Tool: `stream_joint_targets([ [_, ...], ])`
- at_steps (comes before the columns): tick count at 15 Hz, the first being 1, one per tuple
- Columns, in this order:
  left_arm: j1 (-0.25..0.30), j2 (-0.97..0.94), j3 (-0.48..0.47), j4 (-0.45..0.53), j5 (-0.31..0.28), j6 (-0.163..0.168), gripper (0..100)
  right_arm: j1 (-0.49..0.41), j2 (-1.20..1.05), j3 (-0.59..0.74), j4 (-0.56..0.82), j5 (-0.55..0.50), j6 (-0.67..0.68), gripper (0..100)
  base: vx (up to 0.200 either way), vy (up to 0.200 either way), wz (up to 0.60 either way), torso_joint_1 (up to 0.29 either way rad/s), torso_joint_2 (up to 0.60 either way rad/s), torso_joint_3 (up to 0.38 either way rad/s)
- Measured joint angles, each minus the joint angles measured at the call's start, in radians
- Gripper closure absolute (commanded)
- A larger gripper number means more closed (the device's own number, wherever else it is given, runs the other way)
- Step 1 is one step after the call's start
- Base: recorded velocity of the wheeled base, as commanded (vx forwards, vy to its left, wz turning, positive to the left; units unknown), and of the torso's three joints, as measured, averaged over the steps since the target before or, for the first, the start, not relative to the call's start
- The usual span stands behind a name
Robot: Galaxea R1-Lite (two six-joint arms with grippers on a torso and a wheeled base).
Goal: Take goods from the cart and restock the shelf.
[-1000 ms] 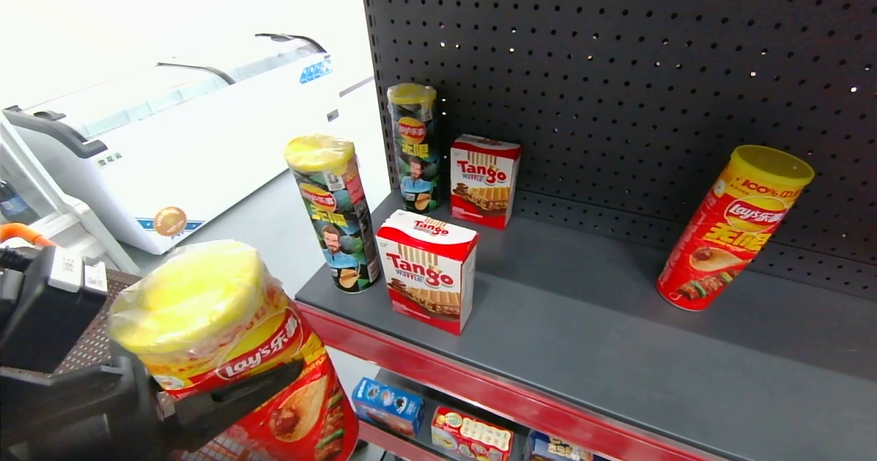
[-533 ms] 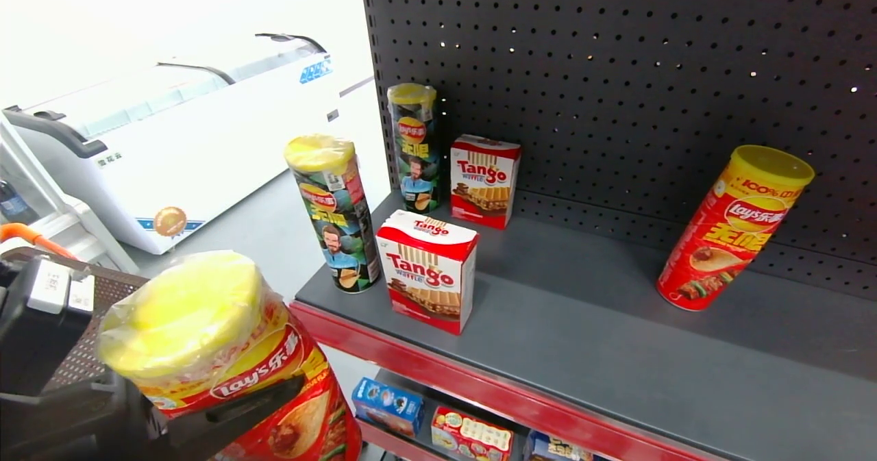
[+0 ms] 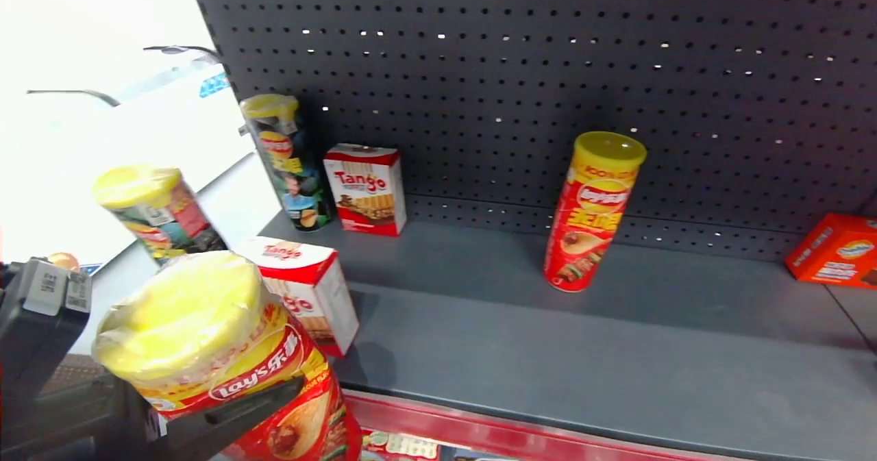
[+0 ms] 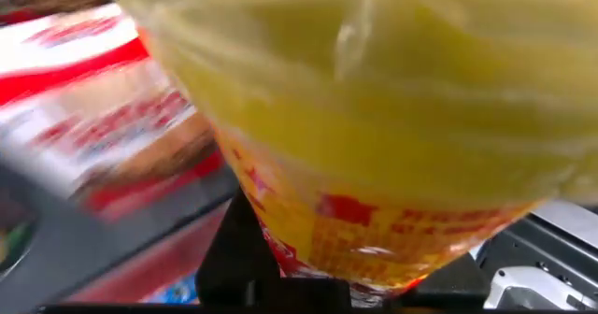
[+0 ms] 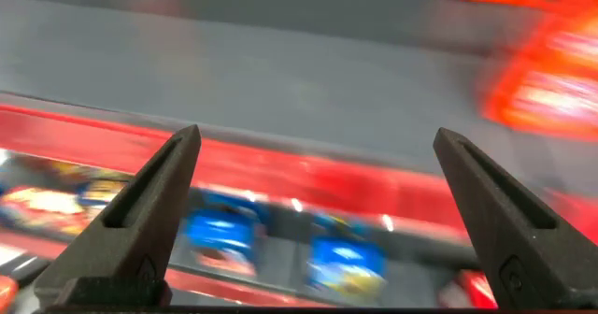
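Film-wrapped crisp can [image 3: 226, 338], judged light, slippery, crushable, is pinched mid-body by left fingers [image 3: 246, 398]; right fingers [image 5: 140, 221] are spread

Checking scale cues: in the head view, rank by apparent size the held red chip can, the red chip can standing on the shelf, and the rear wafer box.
1. Held red yellow-lidded chip can: largest, though nearness inflates it.
2. Red chip can standing farther back.
3. Red-and-white cardboard wafer box by the pegboard.

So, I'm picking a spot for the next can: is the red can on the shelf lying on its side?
No, the red can stands upright on its base on the shelf.
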Motion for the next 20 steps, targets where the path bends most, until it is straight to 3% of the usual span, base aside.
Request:
stream_joint_targets([
  [20,0.018,-0.041,0.018,0.002,0.019,-0.002,100,0.002,0.002,-0.003,0.002,0.018,-0.001,0,0.000,0.000,-0.03,0.000,0.00,0.000],
])
